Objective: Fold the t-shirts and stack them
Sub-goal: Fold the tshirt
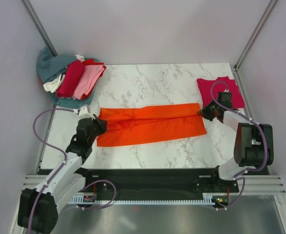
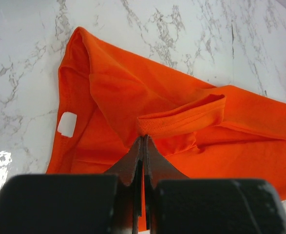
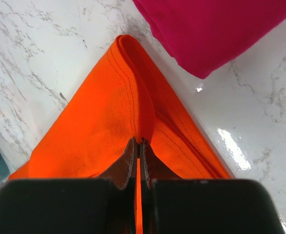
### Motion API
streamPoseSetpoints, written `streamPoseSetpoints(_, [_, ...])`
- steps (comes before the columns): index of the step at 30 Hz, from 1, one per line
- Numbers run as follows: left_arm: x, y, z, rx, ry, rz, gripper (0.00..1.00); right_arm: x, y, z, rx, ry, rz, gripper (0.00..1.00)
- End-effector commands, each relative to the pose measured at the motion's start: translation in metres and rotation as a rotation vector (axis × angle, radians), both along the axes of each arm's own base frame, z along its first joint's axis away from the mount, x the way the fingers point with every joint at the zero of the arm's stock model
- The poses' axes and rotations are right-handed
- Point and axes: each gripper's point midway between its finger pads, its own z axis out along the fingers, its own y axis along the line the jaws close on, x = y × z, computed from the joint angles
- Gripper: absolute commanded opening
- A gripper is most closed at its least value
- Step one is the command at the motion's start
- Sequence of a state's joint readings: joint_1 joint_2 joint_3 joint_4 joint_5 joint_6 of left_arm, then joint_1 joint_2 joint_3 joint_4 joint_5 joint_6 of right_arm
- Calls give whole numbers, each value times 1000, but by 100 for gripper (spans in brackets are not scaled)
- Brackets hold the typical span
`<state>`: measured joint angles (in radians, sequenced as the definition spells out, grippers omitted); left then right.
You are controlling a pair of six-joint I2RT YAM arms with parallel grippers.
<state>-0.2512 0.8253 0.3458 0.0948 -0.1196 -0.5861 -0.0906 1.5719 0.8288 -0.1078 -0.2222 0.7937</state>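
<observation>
A bright orange t-shirt [image 1: 150, 125] lies folded lengthwise across the middle of the marble table [image 1: 157, 83]. My left gripper [image 1: 100, 125] is shut on its left end; in the left wrist view the jaws pinch orange cloth [image 2: 143, 139] below a sleeve hem [image 2: 184, 119]. My right gripper [image 1: 204, 112] is shut on its right end; in the right wrist view it pinches a fold of the hem corner [image 3: 141, 140]. A folded crimson-pink t-shirt [image 1: 220, 90] lies at the back right and also shows in the right wrist view [image 3: 216, 29].
A pile of t-shirts [image 1: 69, 78] in teal, white, dark red and light pink sits at the back left corner. Grey walls enclose the table on three sides. The black rail [image 1: 147, 178] runs along the near edge.
</observation>
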Motion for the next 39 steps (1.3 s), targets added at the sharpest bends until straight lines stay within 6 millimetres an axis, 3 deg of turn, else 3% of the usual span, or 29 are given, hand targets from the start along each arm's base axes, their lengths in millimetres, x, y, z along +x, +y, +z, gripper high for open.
streamPoseSetpoints(1, [-8, 0, -6, 8, 3, -16, 2, -3, -9, -1, -43, -14, -9, 3])
streamPoseSetpoints(9, [-22, -5, -17, -38, 38, -32, 2, -11, -14, -17, -65, 14, -31, 3])
streamPoseSetpoints(20, [-42, -9, -22, -89, 56, -55, 2, -10, -17, -21, -75, 19, -44, 8])
streamPoseSetpoints(23, [-46, -10, -28, -102, 71, -59, 2, -9, -17, -20, -76, 13, -47, 13])
streamPoseSetpoints(27, [-50, -13, -35, -111, 102, -69, 2, -8, -18, -15, -82, -3, -52, 46])
streamPoseSetpoints(28, [-52, -14, -37, -112, 110, -72, 2, -7, -18, -10, -84, -19, -50, 49])
streamPoseSetpoints(36, [-61, -23, -34, -133, 128, -119, 3, -1, -20, 19, -123, -85, -49, 52])
streamPoseSetpoints(39, [-69, -35, -36, -168, 159, -176, 10, 2, -14, 29, -132, -105, -23, 54])
